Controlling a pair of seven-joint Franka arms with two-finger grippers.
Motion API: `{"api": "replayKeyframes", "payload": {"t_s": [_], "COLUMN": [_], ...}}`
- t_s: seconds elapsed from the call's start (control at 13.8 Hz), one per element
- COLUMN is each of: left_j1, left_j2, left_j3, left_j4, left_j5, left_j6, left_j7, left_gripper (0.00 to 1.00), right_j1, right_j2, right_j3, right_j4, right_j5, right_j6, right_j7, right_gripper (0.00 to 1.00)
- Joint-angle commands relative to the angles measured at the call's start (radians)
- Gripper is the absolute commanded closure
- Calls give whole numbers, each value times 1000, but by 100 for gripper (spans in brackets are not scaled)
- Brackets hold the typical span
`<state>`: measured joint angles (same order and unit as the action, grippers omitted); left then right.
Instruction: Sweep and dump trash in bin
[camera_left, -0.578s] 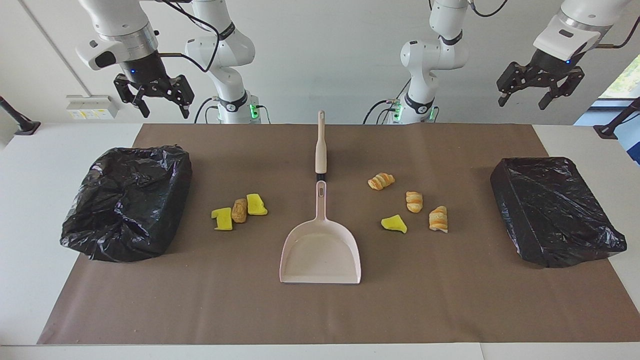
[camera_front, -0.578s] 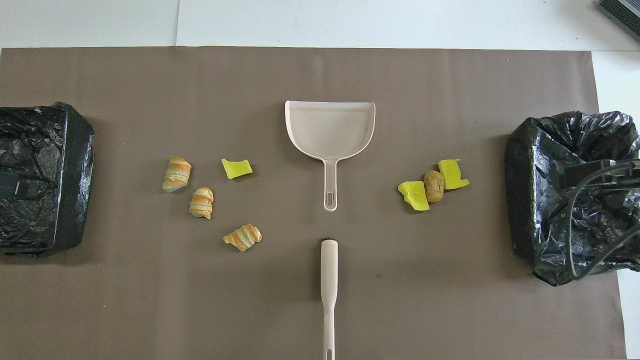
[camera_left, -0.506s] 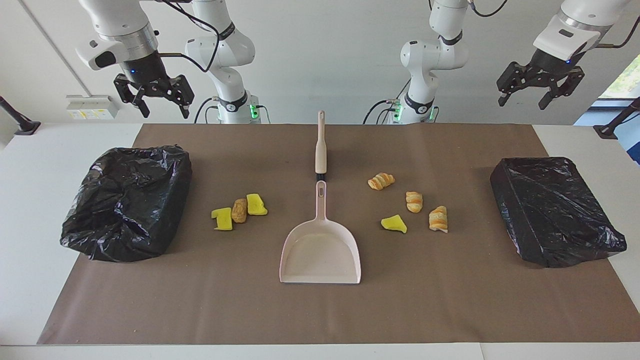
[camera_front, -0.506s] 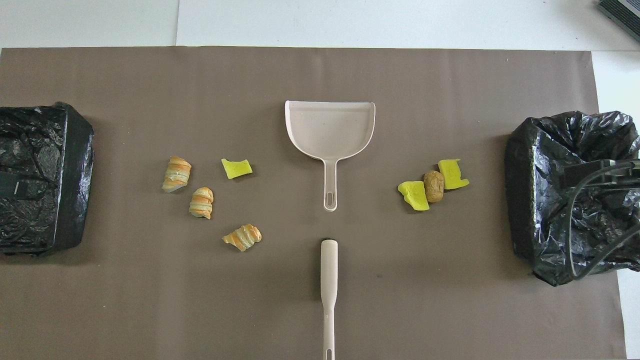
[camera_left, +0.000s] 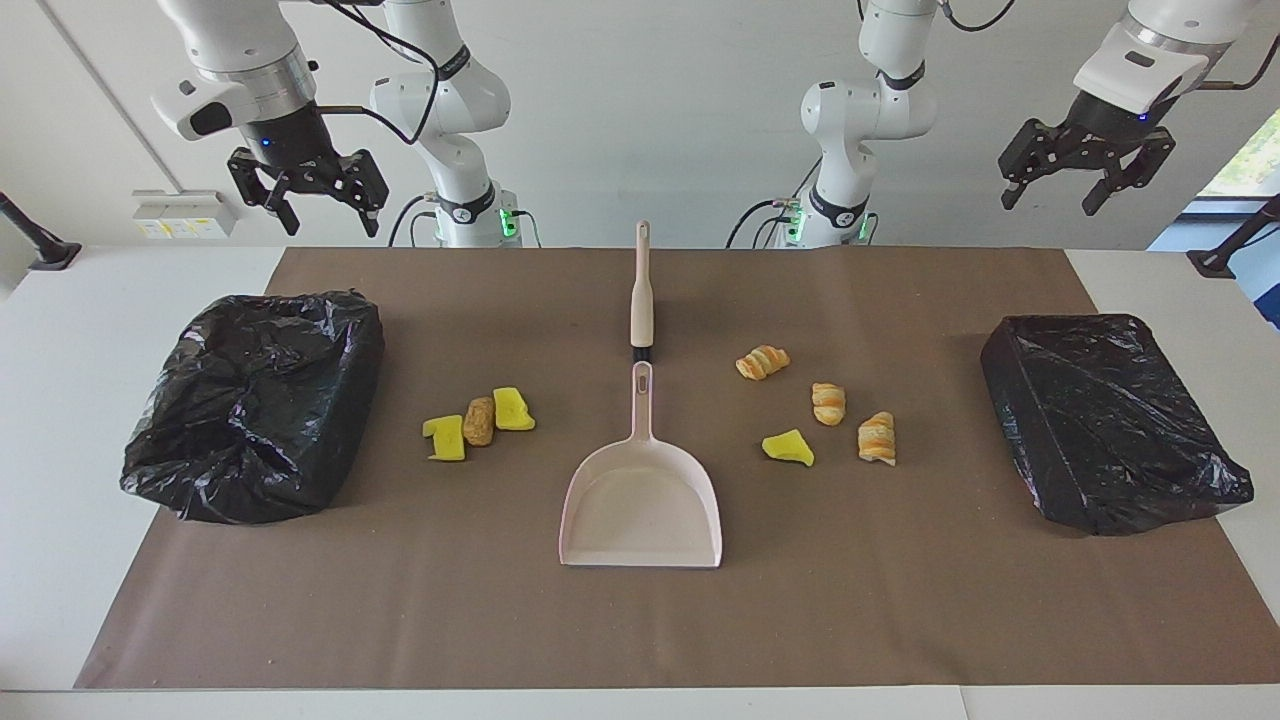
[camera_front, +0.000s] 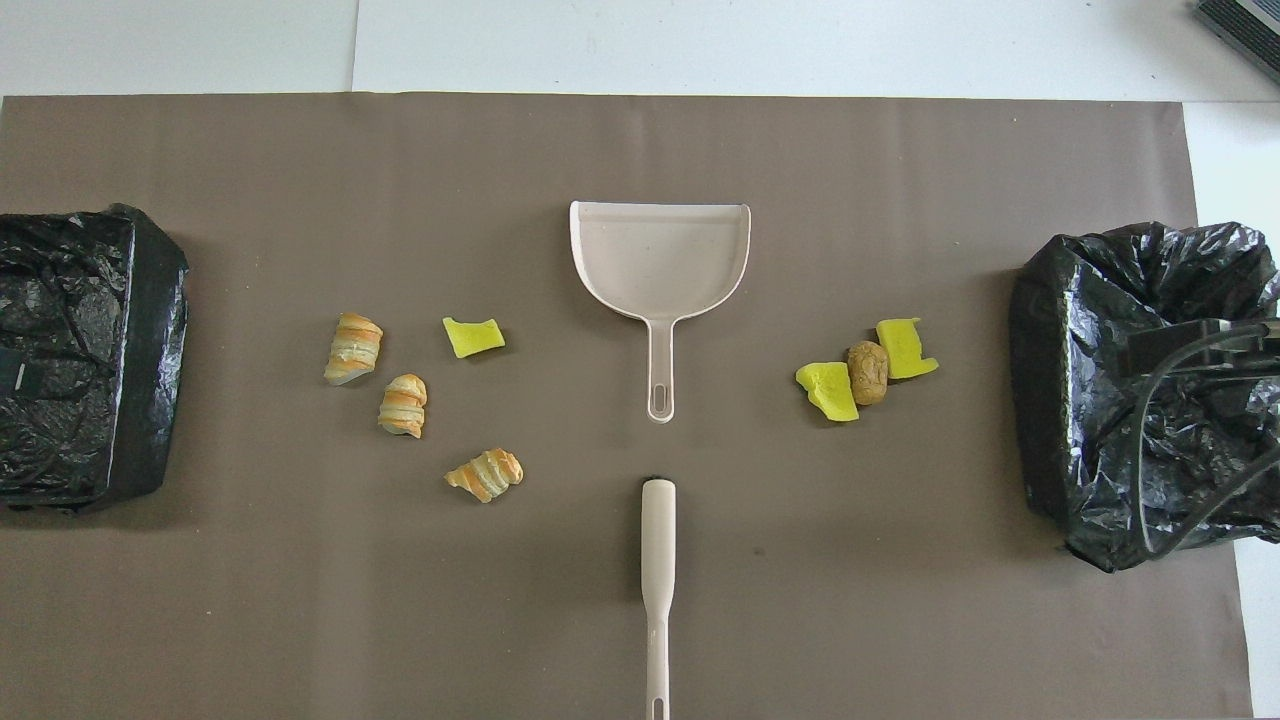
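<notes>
both grippers, left (camera_left: 1088, 182) & right (camera_left: 305, 198), hung open, empty; loose trash (camera_left: 479, 421) could've skidded past dustpan (camera_left: 642, 505) w/ a fast sweep.

White table (camera_left: 60, 420) under a brown mat (camera_left: 900, 600) — plain white wall (camera_left: 650, 100), bright window (camera_left: 1245, 160).

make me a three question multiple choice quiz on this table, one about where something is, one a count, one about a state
1. Where is the brush relative to the dustpan?
A. nearer to the robots
B. in a bin
C. on the dustpan

2. How many yellow sponge chunks lie on the mat?
A. one
B. three
C. five

3. What is in the dustpan?
A. a croissant
B. a sponge chunk
C. nothing

Answers:
1. A, the brush lies in line with the dustpan handle on the robots' side.
2. B, two chunks flank a bread piece and one lies by the croissants.
3. C, its pan shows bare.
</notes>
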<state>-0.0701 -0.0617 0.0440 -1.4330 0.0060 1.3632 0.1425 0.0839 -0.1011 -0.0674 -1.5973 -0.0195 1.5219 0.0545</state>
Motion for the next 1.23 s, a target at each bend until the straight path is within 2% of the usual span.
{"api": "replayKeyframes", "payload": {"t_s": [0.0, 0.51, 0.79, 1.01, 1.16], "left_j1": [0, -14, -63, -158, -204], "left_j2": [-10, -21, -38, -64, -96], "left_j3": [-3, -16, -23, -26, -26], "left_j4": [-4, -24, -61, -154, -228], "left_j5": [5, 0, -1, -3, -12], "left_j6": [-3, 14, 39, 82, 122], "left_j7": [-14, -14, -15, -21, -26], "left_gripper": [0, 0, 0, 0, 0], "right_j1": [-13, -13, -13, -12, -3], "right_j2": [-8, -8, -8, -14, -8], "right_j3": [5, 5, 5, 6, 9], "right_j4": [-1, -1, -1, -3, -10], "right_j5": [24, 24, 24, 23, 29], "right_j6": [-14, -14, -19, -57, -30], "right_j7": [18, 18, 18, 7, -1], "right_gripper": [0, 0, 0, 0, 0]}}
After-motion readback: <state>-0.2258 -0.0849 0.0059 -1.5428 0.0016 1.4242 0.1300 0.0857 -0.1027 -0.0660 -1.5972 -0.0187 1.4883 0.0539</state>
